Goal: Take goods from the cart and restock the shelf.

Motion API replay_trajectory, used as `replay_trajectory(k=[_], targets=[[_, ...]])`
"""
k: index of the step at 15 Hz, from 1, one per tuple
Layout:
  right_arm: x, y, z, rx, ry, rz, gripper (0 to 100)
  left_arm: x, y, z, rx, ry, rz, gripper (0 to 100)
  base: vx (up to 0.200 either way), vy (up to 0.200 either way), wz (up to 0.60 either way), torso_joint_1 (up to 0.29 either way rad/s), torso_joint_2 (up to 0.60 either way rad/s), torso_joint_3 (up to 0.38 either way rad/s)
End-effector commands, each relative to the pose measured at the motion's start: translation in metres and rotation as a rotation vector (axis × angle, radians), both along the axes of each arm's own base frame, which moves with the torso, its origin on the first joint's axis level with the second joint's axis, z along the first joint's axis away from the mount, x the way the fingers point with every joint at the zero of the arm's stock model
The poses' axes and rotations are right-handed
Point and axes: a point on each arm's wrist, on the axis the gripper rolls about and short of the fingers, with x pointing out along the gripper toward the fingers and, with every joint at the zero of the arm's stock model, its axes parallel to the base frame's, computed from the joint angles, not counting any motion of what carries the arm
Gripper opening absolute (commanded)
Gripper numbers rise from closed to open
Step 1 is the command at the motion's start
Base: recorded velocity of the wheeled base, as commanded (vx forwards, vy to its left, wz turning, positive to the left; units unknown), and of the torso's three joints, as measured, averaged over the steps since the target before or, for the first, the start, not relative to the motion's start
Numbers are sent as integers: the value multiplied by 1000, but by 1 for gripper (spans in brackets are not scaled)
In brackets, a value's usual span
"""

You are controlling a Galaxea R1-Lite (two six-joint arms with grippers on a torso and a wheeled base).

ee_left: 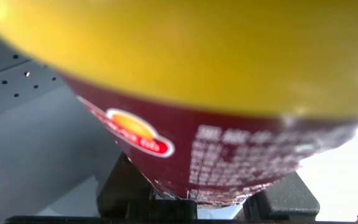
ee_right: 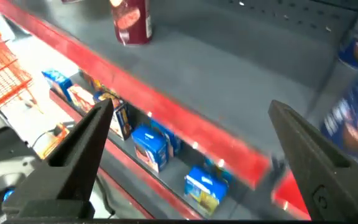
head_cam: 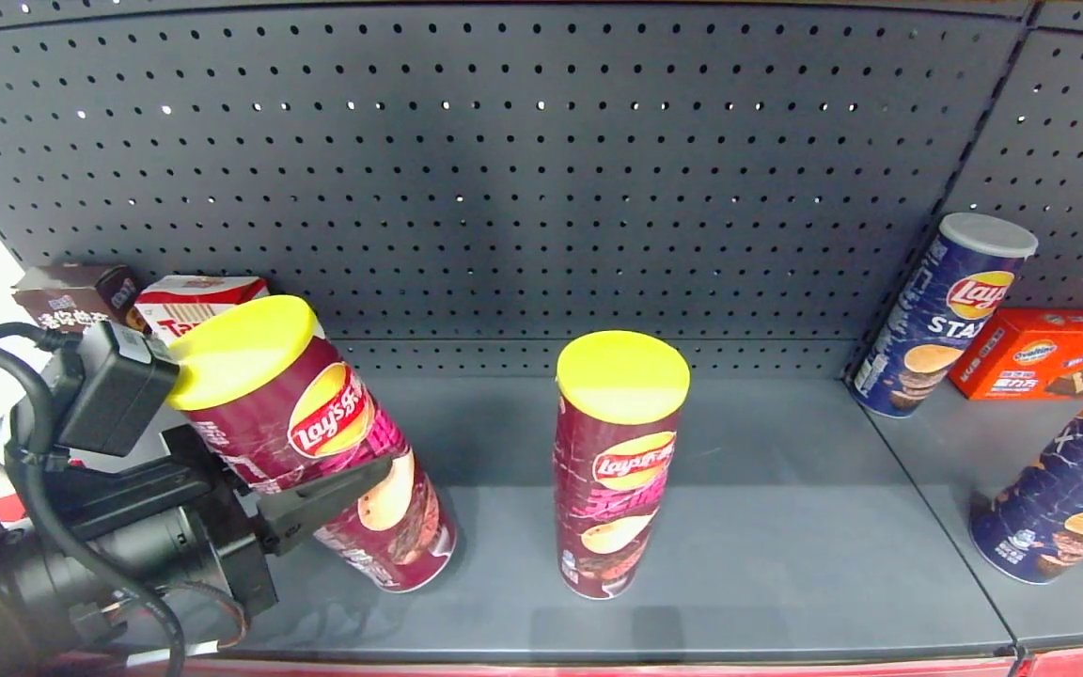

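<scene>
My left gripper point(head_cam: 316, 484) is pinching a can point(head_cam: 311, 423) round its middle, at 9 o'clock from the upright can point(head_cam: 619, 461) on the shelf point(head_cam: 786, 545). Mine is tilted, its lid leaning toward 10 o'clock and its base low by the shelf floor; I cannot tell whether it touches. If I let go at this lean, I judge it would topple and roll off the front edge or into its neighbour. My right gripper point(ee_right: 191, 112) hangs spread wide, holding nothing, out in front of the shelf.
</scene>
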Motion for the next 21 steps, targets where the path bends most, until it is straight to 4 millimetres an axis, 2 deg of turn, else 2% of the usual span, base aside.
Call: replay_trajectory(k=[1,2,4,10,11,18,21], targets=[[-28,-12,-19,54,-104,-47,100,-3,0,3,-6,-15,-9,0,0,0,0,0,0,0],[-28,-13,-31,33,-53,-78,100,-5,-2,2,-5,-13,-19,0,0,0,0,0,0,0],[-25,-13,-37,33,-46,-132,100,-8,-1,2,-6,-16,-20,0,0,0,0,0,0,0],[-25,-13,-37,78,-24,-164,100,-8,-1,3,-7,-21,-23,0,0,0,0,0,0,0],[-23,-16,-39,95,-21,-313,100,-8,-1,4,-7,-24,-27,0,0,0,0,0,0,0],[-22,-14,-43,121,24,-264,100,-15,3,9,-23,-48,-28,0,0,0,0,0,0,0],[-23,-12,-43,122,22,-331,100,-12,1,11,-27,-49,-64,0,0,0,0,0,0,0]])
